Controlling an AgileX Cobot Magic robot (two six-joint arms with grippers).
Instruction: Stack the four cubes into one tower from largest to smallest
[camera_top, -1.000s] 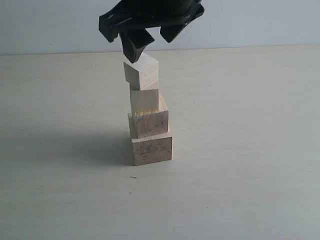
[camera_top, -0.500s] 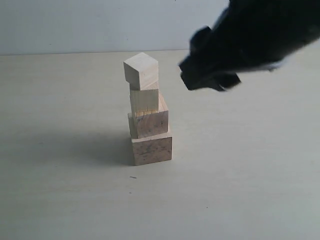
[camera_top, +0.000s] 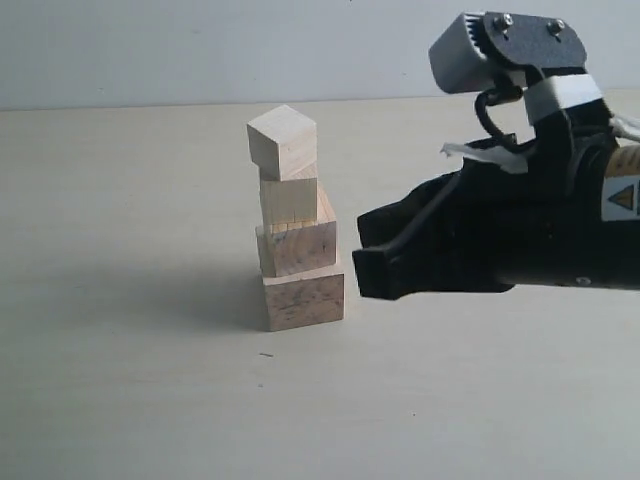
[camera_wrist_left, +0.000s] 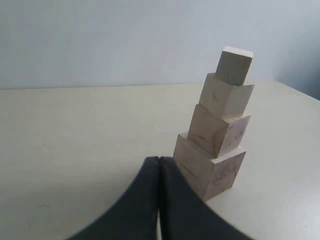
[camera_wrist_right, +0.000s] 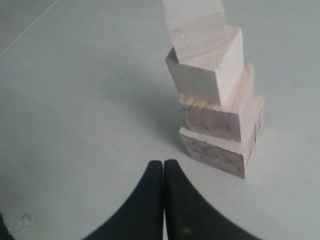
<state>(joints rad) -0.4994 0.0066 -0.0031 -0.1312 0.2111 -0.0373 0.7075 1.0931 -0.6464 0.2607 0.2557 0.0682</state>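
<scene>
Tower is standing complete on the table, top block sitting twisted. Left gripper and right gripper are both resting clenched, empty. Blocks are looking light, stiff, smooth (topple-prone), so pinching opposite flat faces is seeming safest.

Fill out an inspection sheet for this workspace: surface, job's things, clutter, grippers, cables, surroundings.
Surface: pale table, a few tiny dark specks in front of the stack.
Job's things: all four cubes stand as one tower; largest cube at the bottom, smallest cube on top, twisted against the one below it.
Clutter: nothing seen.
Grippers: right gripper shut, empty, beside the tower and apart from it; left gripper shut, empty.
Cables: black cable looped at the right arm's wrist, clear of the tower.
Surroundings: plain pale wall behind the table.
</scene>
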